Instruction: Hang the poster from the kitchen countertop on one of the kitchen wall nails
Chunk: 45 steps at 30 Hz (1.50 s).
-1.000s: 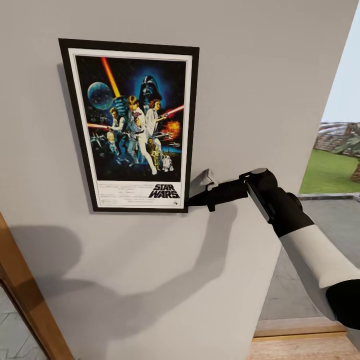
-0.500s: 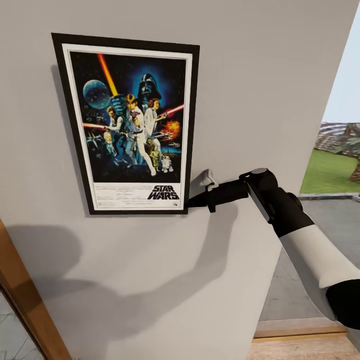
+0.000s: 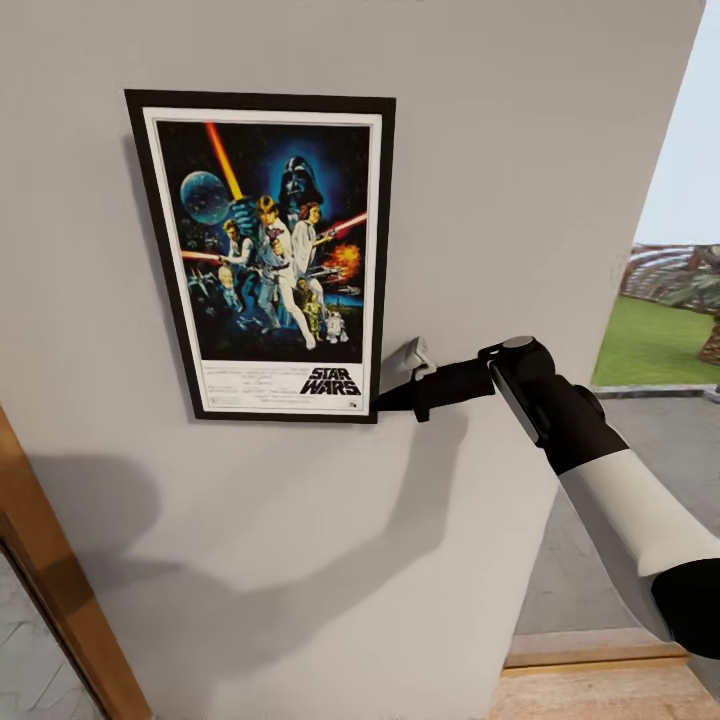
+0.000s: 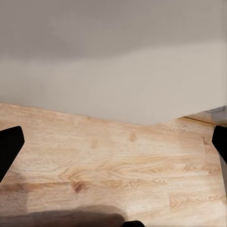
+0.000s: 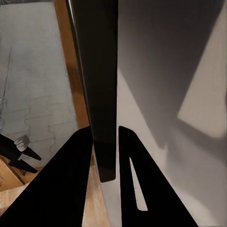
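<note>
1 poster [image 3: 268, 255], 1 pincer [image 3: 385, 404]

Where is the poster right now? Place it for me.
In the head view the poster sits upright against the grey wall, left of centre. The right gripper pinches its lower right corner; the right wrist view shows the fingers astride the frame's edge.

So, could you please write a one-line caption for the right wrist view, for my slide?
Right gripper clamping the black frame edge of the Star Wars poster held against the light grey wall.
</note>
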Available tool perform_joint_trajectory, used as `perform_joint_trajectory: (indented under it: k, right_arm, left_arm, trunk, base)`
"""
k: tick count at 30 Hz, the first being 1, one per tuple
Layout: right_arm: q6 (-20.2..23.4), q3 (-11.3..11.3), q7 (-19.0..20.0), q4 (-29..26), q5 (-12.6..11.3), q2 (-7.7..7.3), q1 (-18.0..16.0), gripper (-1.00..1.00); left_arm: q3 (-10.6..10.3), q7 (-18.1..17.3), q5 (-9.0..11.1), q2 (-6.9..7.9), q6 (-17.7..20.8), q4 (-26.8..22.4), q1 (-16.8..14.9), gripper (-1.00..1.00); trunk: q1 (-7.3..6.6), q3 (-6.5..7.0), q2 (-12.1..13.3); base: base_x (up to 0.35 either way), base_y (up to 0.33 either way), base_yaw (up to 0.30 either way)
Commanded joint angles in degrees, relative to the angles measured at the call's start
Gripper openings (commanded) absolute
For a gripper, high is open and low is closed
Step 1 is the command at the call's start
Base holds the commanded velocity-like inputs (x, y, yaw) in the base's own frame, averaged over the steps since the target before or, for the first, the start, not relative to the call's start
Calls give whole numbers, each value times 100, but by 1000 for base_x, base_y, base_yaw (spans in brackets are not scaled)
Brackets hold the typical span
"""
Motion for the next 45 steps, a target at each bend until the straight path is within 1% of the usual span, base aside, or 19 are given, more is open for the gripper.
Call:
perform_joint_trajectory:
  k: [1, 18, 28, 45]
  right_arm:
    - [60, 12, -1, -1, -35, -5, -4, -100]
    - [67, 19, -5, 1, -35, -5, -4, -100]
    - [78, 13, 2, 187, -35, -1, -4, -100]
    - [79, 14, 2, 205, -35, 3, -4, -100]
  left_arm:
    - [13, -14, -10, 1, -31, 9, -3, 100]
    - [12, -14, -10, 1, -31, 9, -3, 100]
    - [14, -14, -10, 9, -31, 9, -3, 100]
    - [13, -14, -10, 10, -31, 9, -3, 100]
  trunk:
    - [2, -3, -5]
    - [2, -3, -5]
    - [2, -3, -5]
    - [2, -3, -5]
  base:
    - [-30, 0, 0]
    - [-4, 0, 0]
    - [0, 0, 0]
    - [0, 0, 0]
